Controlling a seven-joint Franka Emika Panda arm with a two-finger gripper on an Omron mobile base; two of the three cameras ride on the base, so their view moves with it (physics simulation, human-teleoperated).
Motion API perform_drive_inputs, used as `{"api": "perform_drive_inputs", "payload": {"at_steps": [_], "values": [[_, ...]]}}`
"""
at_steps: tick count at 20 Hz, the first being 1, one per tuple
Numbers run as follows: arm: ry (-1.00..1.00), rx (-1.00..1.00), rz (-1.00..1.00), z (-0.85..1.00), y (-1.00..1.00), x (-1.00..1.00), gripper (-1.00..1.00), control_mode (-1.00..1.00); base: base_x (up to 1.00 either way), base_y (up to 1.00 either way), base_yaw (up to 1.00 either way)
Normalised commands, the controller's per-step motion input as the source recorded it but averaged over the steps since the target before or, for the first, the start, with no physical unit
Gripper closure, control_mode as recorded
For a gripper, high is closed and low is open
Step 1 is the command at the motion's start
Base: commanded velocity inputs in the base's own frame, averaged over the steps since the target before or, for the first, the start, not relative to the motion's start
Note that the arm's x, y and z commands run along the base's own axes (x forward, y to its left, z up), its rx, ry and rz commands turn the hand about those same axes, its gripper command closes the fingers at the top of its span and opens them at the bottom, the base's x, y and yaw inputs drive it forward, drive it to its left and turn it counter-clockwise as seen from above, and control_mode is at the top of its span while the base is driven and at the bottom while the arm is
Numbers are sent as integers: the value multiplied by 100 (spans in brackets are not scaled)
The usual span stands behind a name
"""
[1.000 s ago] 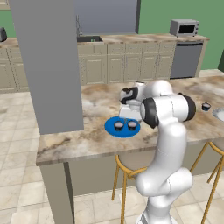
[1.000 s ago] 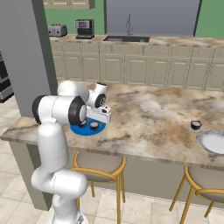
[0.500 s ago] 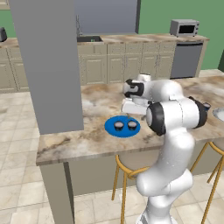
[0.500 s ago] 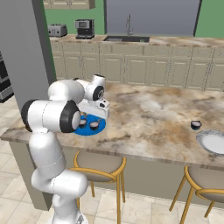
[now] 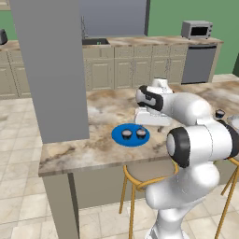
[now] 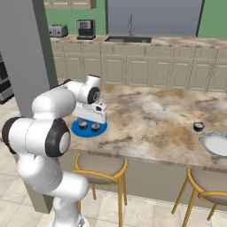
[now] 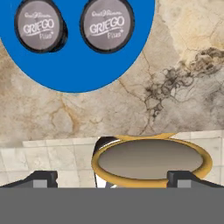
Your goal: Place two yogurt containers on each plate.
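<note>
Two small dark yogurt cups are set side by side on the flat blue plate, so this plate seems finished; the gripper is held wide open and empty.

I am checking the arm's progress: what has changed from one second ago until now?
The gripper has lifted away from the blue plate and shifted slightly, open and empty. Both yogurt containers stayed on the blue plate. The third container stayed beside the grey-white plate.
</note>
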Motion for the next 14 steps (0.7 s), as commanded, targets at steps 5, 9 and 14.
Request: {"api": "perform_drive_inputs", "payload": {"at_steps": [5,9,14], "values": [[-1,-5,11,16,-3,-54,-100,-100,0,0,0],[-2,0,2,0,0,-11,-100,-100,0,0,0],[0,0,0,0,0,0,-100,-100,0,0,0]]}}
